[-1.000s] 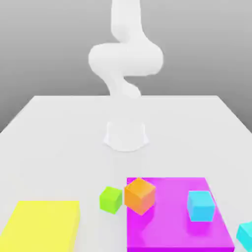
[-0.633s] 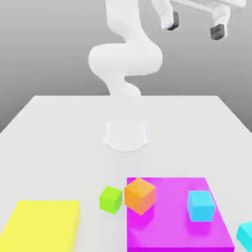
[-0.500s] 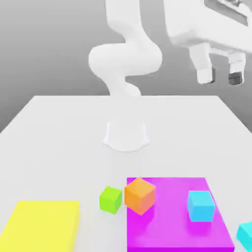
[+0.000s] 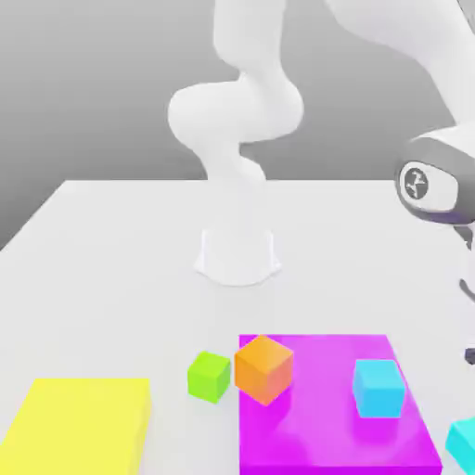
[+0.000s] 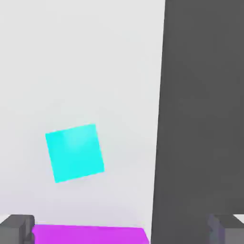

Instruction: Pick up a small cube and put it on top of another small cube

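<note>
White tabletop (image 4: pixel 121 250) under a plain grey backdrop sets the scene as the cyan cube (image 5: pixel 75 152) near the table's edge lies on bare surface, just beside the magenta pad (image 5: pixel 90 234) but apparently not touching it, seen from above by the hand camera. In the exterior view the same cube (image 4: pixel 463 443) sits at the frame's lower right corner, past the magenta pad (image 4: pixel 315 436). Half a second earlier the hand hung high above the table's far right; it has since swung down toward this corner, which suggests this outlying cube is the pick target. The gripper (image 5: pixel 121 229) is released, its two dark fingertips (image 5: pixel 16 229) spread wide and empty, though the cube lies off their centre line, so a small sideways correction seems needed before descent. A second cyan cube (image 4: pixel 378 388) and an orange cube (image 4: pixel 264 369) rest on the pad, a green cube (image 4: pixel 209 376) just beside it, and a yellow pad (image 4: pixel 83 427) well apart on the exterior view's left. Room is tight on one side: the table's edge runs near the target cube, with dark void (image 5: pixel 202 119) beyond.
</note>
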Action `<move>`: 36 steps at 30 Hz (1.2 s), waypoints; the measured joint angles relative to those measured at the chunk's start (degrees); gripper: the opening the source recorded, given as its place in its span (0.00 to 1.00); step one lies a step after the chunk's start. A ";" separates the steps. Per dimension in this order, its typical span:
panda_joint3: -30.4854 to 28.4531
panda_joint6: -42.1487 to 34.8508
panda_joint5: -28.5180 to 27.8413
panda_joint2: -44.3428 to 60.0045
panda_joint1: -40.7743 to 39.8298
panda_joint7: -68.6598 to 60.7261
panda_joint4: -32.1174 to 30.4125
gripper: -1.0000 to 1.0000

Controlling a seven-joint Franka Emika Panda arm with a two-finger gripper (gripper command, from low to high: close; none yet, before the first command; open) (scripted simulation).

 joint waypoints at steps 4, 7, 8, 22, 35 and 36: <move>-1.04 5.36 -2.30 8.33 1.49 -0.31 1.70 0.50; -1.39 6.57 -2.66 9.98 1.78 -0.11 2.08 0.00; -1.39 6.55 -2.66 9.97 1.78 -0.11 2.08 0.00; -3.26 -5.09 1.29 -9.40 -0.82 7.07 -5.39 0.00; -4.27 -3.48 5.66 -16.95 -6.73 17.42 -14.50 1.00; -4.27 -3.48 5.66 -16.95 -6.73 17.42 -14.50 1.00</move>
